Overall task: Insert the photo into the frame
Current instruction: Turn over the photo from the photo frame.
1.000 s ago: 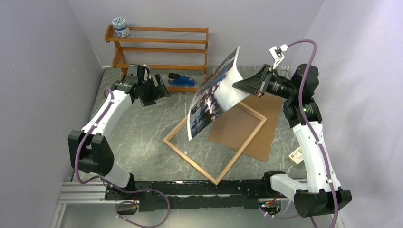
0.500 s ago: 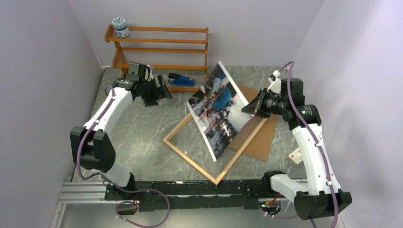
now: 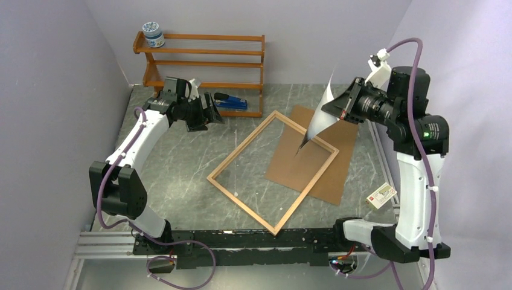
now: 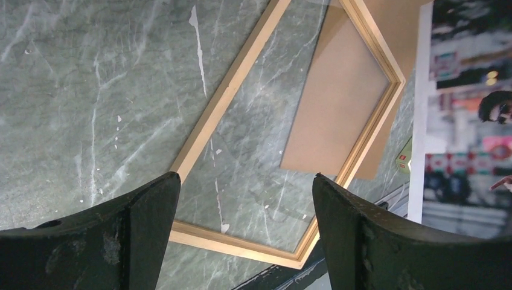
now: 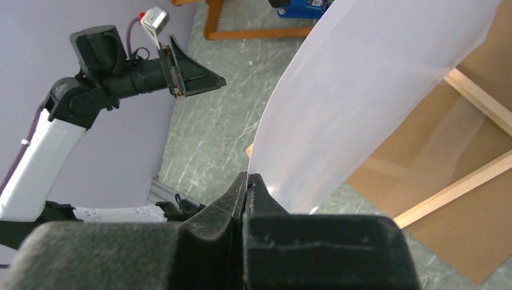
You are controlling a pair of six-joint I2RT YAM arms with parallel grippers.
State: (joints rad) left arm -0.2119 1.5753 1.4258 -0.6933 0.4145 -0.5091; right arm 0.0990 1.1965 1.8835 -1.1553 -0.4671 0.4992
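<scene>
The right pincer (image 3: 336,110) is clamped shut on one edge of the photo (image 3: 318,118), holding it up in the air. From the overhead view the print hangs down from the fingertips, curled and nearly edge-on. The right wrist view shows its plain white back (image 5: 368,90) bowing away from the closed tips (image 5: 247,180). The left wrist view catches its printed side (image 4: 465,115).

The photo's lowest corner dips toward the desk below the right pincer, just inside the far right rail of the frame (image 3: 241,145). Whether it touches there cannot be told.

The frame lies flat on the desk (image 3: 175,163), between the two pincers and lower than both. Its right part rests over a brown board (image 3: 345,158), which lies under the right pincer.

The left pincer (image 3: 209,115) stands wide open and holds nothing. It hovers off the frame's far left side, and the frame's rail (image 4: 222,96) shows between its fingers (image 4: 145,211).

Behind the left pincer stands a wooden rack (image 3: 205,51) with a blue stapler (image 3: 232,101) on its lowest shelf.
</scene>
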